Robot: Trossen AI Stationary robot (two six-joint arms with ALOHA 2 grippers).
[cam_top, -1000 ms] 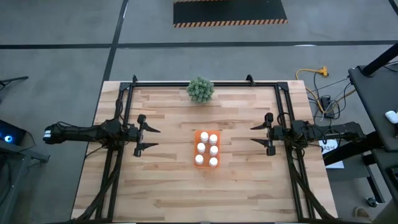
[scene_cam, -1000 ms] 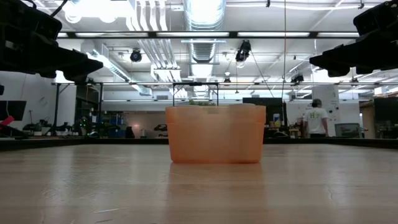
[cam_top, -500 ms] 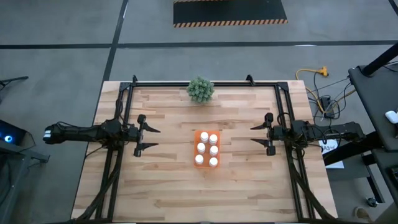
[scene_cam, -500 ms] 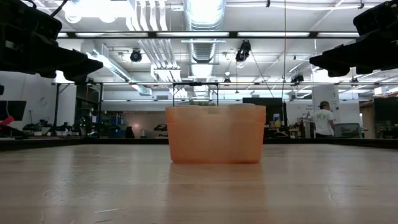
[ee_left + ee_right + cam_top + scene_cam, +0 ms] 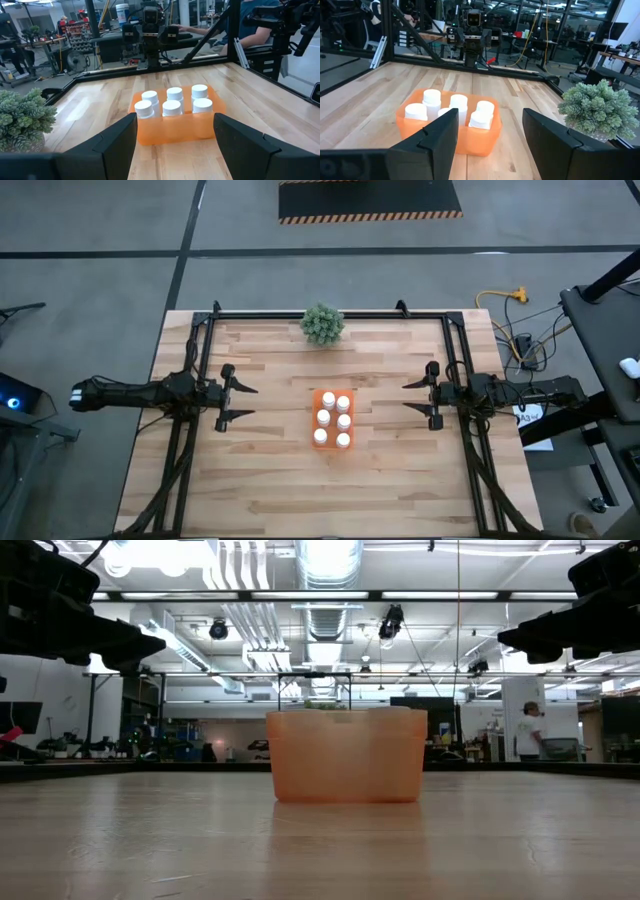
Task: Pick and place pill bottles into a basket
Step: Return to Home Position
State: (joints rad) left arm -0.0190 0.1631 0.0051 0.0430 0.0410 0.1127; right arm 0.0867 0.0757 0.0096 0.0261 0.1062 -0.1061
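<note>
The orange basket (image 5: 332, 420) stands on the table's middle, a little right of centre, with several white pill bottles (image 5: 344, 421) upright inside in two rows. It also shows in the low view (image 5: 346, 755), the left wrist view (image 5: 172, 125) and the right wrist view (image 5: 451, 131). My left gripper (image 5: 244, 401) is open and empty, held above the table to the basket's left. My right gripper (image 5: 414, 397) is open and empty, above the table to the basket's right.
A green bushy plant (image 5: 322, 324) stands at the table's far edge, behind the basket. Black frame rails (image 5: 200, 360) run along the table's left, right and far sides. A person (image 5: 527, 730) stands far off in the room beyond the table.
Neither arm nor the basket has moved. The person in the room beyond the table has walked a little to the right.
</note>
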